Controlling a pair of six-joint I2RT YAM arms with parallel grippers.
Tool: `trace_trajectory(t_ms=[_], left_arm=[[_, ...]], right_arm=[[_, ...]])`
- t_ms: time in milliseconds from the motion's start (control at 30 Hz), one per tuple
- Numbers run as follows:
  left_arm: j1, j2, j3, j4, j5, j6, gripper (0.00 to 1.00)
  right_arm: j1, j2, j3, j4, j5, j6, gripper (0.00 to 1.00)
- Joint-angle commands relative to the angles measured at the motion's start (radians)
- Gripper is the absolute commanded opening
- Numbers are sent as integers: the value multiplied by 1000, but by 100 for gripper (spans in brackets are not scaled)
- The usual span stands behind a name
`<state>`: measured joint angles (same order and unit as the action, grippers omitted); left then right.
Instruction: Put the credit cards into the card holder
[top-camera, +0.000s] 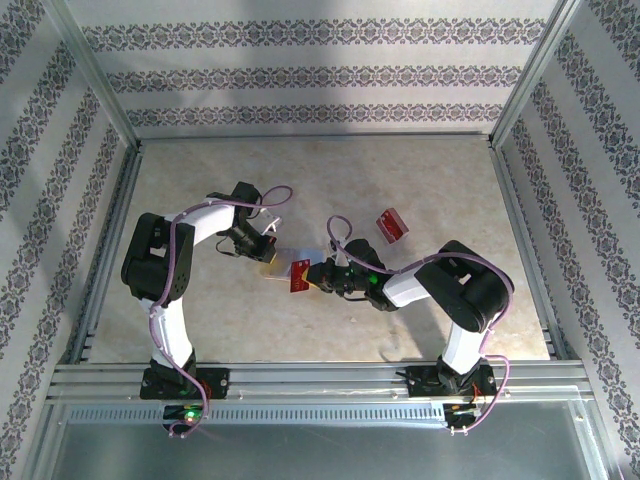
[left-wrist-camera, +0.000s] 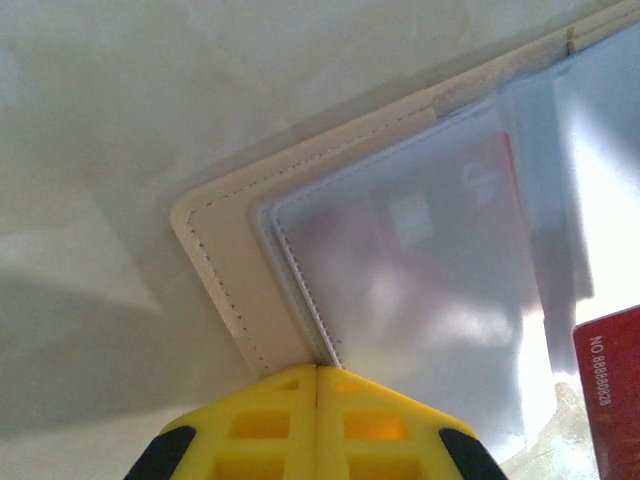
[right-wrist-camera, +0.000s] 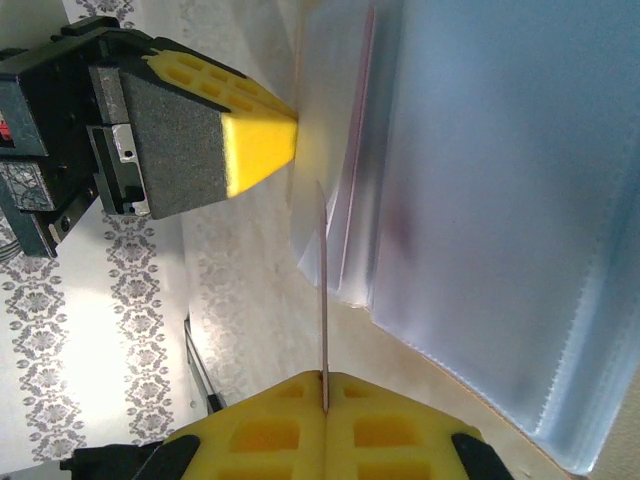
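The tan card holder (top-camera: 279, 256) lies open mid-table, its clear sleeves (left-wrist-camera: 430, 290) spread out. My left gripper (left-wrist-camera: 318, 368) is shut on its left edge, where the cover (left-wrist-camera: 225, 265) meets the sleeves. A red credit card (left-wrist-camera: 445, 225) shows blurred inside one sleeve. My right gripper (right-wrist-camera: 325, 378) is shut on another red credit card (right-wrist-camera: 323, 300), seen edge-on, with its far end at the mouth of the sleeves (right-wrist-camera: 500, 200). From above that card (top-camera: 299, 275) sits over the middle of the holder, between my right gripper (top-camera: 318, 275) and my left gripper (top-camera: 262, 246).
More red cards (top-camera: 391, 225) lie stacked on the table to the back right. The left gripper's yellow finger (right-wrist-camera: 255, 150) is close to the held card. Metal rails (top-camera: 320, 378) run along the near edge and patterned walls enclose the table.
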<state>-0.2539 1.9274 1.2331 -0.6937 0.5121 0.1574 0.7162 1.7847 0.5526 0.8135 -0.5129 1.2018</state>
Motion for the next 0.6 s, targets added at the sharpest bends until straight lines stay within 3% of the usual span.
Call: trace_trajectory(t_ms=[0,567], left_arm=[[-2,25,8,-29,-34,26,0],[-3,30,15,-32,-31,26,0]], right_arm=[[11,-19,-15,18,2,-13,0],[20,62,-29,83,5,14,0]])
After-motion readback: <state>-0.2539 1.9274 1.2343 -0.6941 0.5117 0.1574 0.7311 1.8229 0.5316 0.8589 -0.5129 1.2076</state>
